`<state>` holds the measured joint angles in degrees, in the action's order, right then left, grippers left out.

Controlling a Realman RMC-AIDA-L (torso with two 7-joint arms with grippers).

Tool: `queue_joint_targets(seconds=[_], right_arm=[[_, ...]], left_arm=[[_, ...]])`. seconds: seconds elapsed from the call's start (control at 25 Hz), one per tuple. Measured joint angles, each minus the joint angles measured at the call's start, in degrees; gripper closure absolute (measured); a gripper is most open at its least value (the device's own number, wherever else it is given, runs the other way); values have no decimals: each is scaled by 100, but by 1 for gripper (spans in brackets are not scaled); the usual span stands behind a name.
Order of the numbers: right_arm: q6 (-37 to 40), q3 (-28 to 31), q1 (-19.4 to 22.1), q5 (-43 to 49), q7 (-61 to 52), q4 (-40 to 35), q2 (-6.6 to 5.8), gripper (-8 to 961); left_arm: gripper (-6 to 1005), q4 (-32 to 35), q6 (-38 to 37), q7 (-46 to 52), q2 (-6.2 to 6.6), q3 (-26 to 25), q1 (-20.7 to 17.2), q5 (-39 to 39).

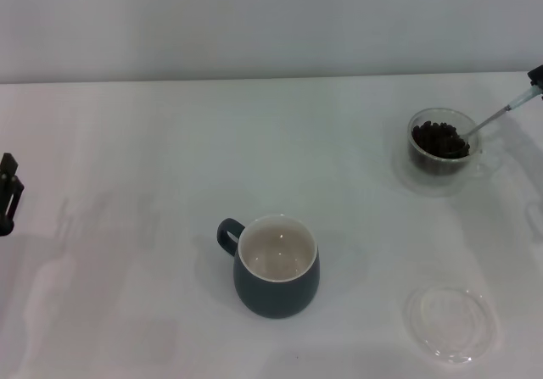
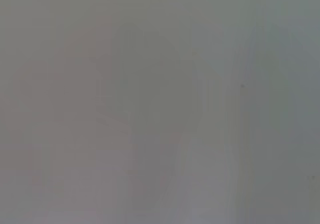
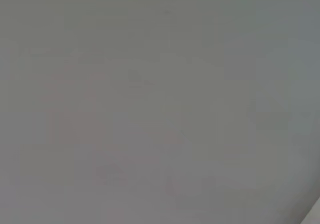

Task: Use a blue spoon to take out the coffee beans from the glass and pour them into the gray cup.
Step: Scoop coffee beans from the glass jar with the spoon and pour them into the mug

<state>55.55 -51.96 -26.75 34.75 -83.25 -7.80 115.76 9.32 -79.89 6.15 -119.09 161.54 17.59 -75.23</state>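
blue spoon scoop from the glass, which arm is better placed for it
Right. The right gripper at the far right edge already carries the blue spoon into the glass; the left gripper sits far off.

No readable text, labels or numbers anywhere.

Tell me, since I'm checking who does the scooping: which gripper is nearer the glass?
The right. The right gripper sits at the table's far right edge, just beyond the glass, holding the blue spoon that reaches into it. The left gripper is across the table at the left edge.
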Motion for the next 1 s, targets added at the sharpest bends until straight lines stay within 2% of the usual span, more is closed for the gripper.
queue_joint_targets(seconds=[1.0], right_arm=[[282,-32,-9,-137,-505,17,-1,797]], left_arm=[[357,-62,52,0,-9,11,-25,3]])
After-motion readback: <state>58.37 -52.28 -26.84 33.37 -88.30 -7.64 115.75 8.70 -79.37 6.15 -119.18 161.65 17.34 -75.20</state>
